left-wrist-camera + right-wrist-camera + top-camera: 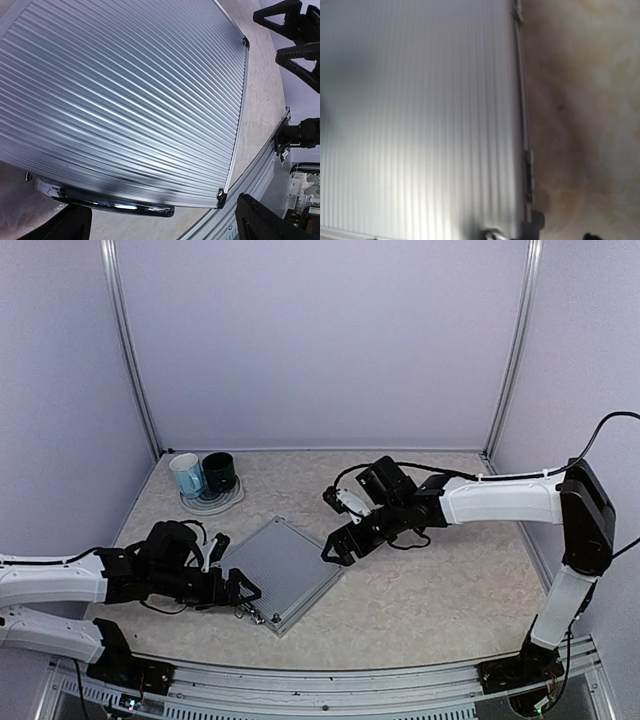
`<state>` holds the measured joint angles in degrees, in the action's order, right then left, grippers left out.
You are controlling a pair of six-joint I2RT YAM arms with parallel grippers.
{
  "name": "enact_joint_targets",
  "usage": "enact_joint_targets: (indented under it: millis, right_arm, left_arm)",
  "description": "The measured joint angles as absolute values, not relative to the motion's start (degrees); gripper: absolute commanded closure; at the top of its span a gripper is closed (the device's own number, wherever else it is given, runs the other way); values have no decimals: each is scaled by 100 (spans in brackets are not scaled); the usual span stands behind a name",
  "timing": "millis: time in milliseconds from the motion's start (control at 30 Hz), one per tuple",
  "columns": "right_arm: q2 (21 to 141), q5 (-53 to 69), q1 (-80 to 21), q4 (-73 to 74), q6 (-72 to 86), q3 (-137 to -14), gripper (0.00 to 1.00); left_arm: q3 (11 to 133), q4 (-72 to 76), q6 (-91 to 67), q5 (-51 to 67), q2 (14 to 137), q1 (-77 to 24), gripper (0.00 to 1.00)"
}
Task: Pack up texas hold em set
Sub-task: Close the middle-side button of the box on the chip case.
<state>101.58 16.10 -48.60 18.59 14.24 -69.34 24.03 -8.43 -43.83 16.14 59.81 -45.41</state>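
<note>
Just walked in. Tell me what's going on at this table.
Two robot arms are packing up a poker set. The silver ribbed case lies flat on the table, lid already shut. The left gripper, open, sits at the case's near-left edge by the chrome handle. The right gripper, also open, is at the far-right edge. Neither holds anything. A light-blue mug and a dark-green mug stand on a plate at the back left.

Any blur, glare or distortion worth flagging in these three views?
Top external: sharp, evenly lit, case clear. Left wrist: wide-angle lens bows the case's ribs, glare on the chrome handle. Right wrist: soft throughout, ribs and table smeared.
</note>
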Motion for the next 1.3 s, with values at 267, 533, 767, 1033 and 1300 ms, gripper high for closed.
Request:
enact_joint_targets:
  millis: [267,533,767,1033,1300]
  right_arm:
    - [10123,434,-5913,2338,1347,-7581,8]
    - [11133,-469,-7037,2770,1334,-8788,8]
    - [11917,-856,-7544,3120,1441,-9301,9]
    - [12525,-1278,-7651,3489,1616,-10252,11]
    - [12766,-1640,-7684,3723,1710,-10549,14]
  left_arm:
    - [2421,-1160,-4222,1579,5776,-4488,1]
    - [2161,-1135,-4672,1452,5459,-4362,1]
    - [2106,-1400,-4919,1179,4696,-3968,1]
    - [1870,-1645,-5277,746,4456,-3892,1]
    - [1704,-1651,-5509,582,4195,-3879,3]
